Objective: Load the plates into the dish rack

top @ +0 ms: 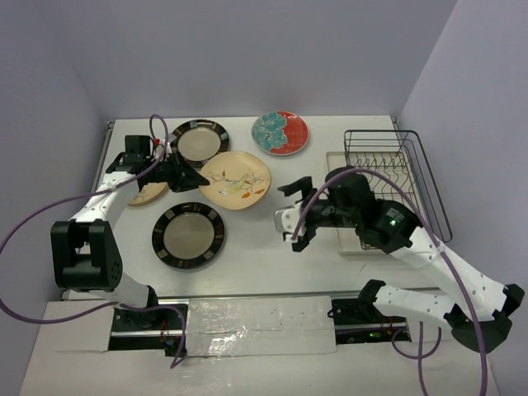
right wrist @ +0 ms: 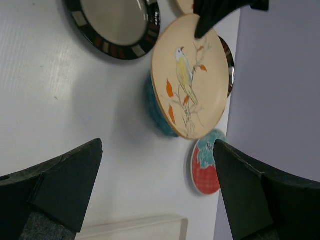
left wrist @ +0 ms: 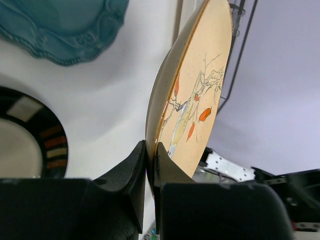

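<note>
Bird plate [top: 239, 180], top view: my left claw [top: 195, 180] is clenched on the rim nearest my left arm. This is out over the tabletop [top: 247, 272], well apart from the dish rack [top: 429, 177] at the right. The rack's wire frame sits on a cream tray [top: 333, 163]; every plate I see lies outside it. Far striped plate [top: 199, 141] is just behind my left claw, near striped plate [top: 188, 235] in front. Red flowered plate [top: 280, 133] is at the back, and a tan plate [top: 147, 195] is half hidden under my left arm. My right claw [top: 290, 216] hangs released between the bird plate and the rack, gripping nothing.

Left wrist view: both fingers [left wrist: 135, 170] pinch the bird plate's rim, plate tipped steeply on edge. Teal scalloped plate [left wrist: 60, 25] lies flat beyond it, a striped plate at left. Rack wires show past the plate's edge.

Right wrist view: my fingers [right wrist: 60, 185] are spread wide, nothing held between them. The bird plate is raised and tilted over the teal scalloped plate, left claw at its top rim. The red flowered plate lies flat near the teal one.
</note>
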You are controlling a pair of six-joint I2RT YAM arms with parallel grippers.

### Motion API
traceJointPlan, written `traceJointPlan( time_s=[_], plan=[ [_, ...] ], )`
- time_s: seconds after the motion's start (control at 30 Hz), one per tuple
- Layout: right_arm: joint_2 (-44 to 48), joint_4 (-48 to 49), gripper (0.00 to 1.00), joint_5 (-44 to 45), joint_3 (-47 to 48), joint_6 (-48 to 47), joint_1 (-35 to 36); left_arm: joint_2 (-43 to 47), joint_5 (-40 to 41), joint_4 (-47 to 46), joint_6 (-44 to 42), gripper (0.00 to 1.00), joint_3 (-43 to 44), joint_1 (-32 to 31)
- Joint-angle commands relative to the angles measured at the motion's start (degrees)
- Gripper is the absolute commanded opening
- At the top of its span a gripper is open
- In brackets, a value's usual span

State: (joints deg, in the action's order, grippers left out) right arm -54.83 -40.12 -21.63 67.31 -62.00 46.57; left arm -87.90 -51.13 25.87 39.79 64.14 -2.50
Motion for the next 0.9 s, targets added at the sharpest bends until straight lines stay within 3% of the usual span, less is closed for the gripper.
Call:
traceJointPlan(
  time_s=[0.0,0.33,0.47,0.57,0.67,0.8,0.87],
  plan=[
    [-2.55,6.53,0.98,5.53,-3.05,-3.56,4.93,4.4,-11.61,-5.74,6.79,0.0,-0.76,0.04],
    [-14.77,15.15,0.93,17.41,-1.04,-2.78,11.0,6.16,-15.31,-4.69,9.6,0.0,-1.65,-0.05],
    [-18.19,17.69,0.78,19.42,-1.04,-3.13,11.53,6.42,-16.89,-5.21,10.74,0.0,-1.65,-0.05],
    [-19.26,19.97,0.76,21.18,-1.83,-3.66,11.44,6.6,-17.42,-6.08,11.62,0.0,-2.17,-0.05],
    [-19.96,22.53,0.67,21.54,-2.53,-4.1,11.44,6.95,-17.77,-7.05,12.41,0.0,-3.32,-0.31],
    [-20.32,23.68,0.5,23.12,-2.18,-3.66,11.35,7.39,-18.39,-9.69,14.52,0.0,-4.99,-0.48],
    [-20.23,24.12,0.46,23.12,-2.18,-3.66,11.35,7.39,-18.48,-11.01,15.84,0.0,-5.51,-0.57]
  ],
)
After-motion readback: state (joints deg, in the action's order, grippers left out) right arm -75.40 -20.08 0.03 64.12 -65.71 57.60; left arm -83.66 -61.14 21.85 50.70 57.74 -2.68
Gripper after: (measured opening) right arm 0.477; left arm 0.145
